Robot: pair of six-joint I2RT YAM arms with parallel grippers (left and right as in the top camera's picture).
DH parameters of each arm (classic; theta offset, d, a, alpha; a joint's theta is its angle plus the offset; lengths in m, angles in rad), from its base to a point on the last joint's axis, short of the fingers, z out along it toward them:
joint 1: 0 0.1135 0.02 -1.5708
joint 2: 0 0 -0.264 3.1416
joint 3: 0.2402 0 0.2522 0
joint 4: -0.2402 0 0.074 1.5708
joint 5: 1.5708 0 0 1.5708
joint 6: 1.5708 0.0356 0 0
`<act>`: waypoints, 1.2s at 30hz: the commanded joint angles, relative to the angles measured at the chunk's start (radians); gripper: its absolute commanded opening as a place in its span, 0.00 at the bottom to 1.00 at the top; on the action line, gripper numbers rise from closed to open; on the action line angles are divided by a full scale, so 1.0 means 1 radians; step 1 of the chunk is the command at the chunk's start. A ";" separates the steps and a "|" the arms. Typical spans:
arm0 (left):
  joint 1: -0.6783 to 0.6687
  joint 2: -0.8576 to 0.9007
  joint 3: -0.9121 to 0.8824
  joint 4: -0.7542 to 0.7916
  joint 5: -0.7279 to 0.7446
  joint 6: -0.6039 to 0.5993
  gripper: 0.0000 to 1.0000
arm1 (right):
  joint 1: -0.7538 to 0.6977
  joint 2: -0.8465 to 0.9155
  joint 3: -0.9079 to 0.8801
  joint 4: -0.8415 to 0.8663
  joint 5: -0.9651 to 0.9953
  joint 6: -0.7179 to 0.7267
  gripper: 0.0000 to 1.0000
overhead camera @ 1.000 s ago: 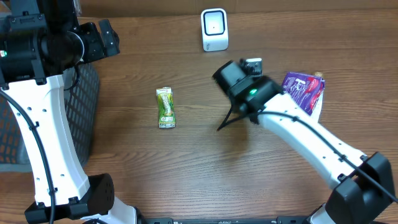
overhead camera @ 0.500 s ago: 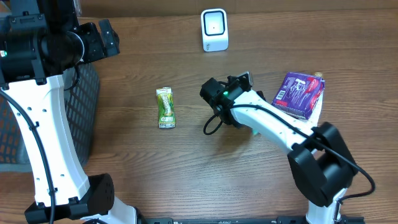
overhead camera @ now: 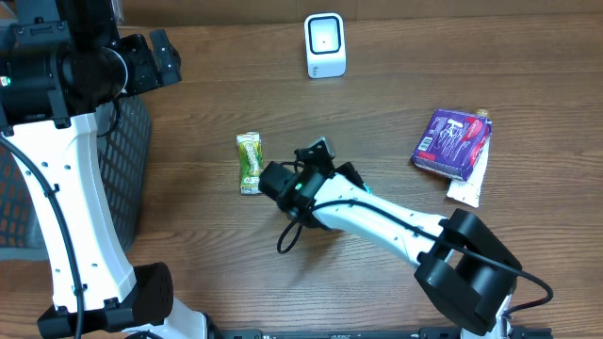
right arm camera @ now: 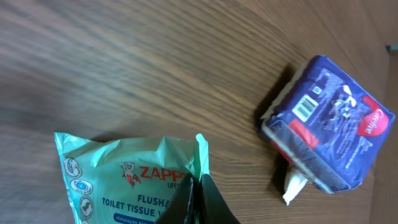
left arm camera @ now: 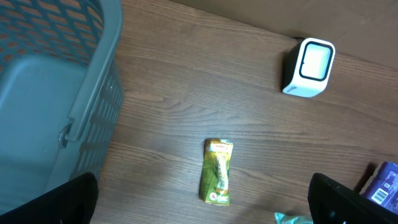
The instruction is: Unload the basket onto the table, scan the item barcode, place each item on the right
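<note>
My right gripper (right arm camera: 198,186) is shut on the top seam of a teal pack of toilet tissue wipes (right arm camera: 124,180), which hangs just above the table. No barcode shows on the pack's printed face. In the overhead view the right wrist (overhead camera: 294,182) sits mid-table beside a green snack packet (overhead camera: 251,163), and only a sliver of the teal pack (overhead camera: 364,190) shows. The white scanner (overhead camera: 325,44) stands upright at the far edge. My left gripper (left arm camera: 205,211) hangs high at the far left, open and holding nothing, with the green packet (left arm camera: 217,171) below it.
A purple pack (overhead camera: 453,142) lies at the right on a white sachet (overhead camera: 468,184); its barcode (right arm camera: 304,107) faces up. A grey mesh basket (overhead camera: 132,169) stands along the left edge.
The right arm has swung left across the table, from beside the purple pack to next to the green snack packet, still shut on the teal pack. The left arm has not moved.
</note>
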 commanded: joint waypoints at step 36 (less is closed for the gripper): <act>0.000 0.003 0.016 0.004 0.003 0.020 1.00 | -0.198 0.064 0.048 0.284 0.045 -0.441 0.67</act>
